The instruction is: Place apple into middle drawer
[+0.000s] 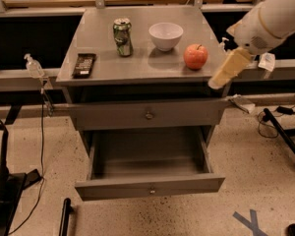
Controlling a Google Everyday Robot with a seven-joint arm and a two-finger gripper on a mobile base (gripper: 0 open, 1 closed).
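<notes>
The apple [195, 56], red-orange with a short dark stem, stands on the grey cabinet top [137, 68] near its right edge, beside the white bowl. The middle drawer [150, 185] is pulled out wide below the closed upper drawer front [148, 114]; its inside shows nothing in it. My gripper [222, 76], cream-coloured at the end of the white arm [270, 21], hangs slanting down-left just right of the apple, at the cabinet's right edge, apart from the apple and holding nothing that I can see.
A green can [122, 37], a white bowl [165, 35] and a black remote [83, 65] also stand on the cabinet top. A sanitizer bottle [33, 66] sits on the left rail. A black stand leg [285, 136] and cables lie on the floor at right.
</notes>
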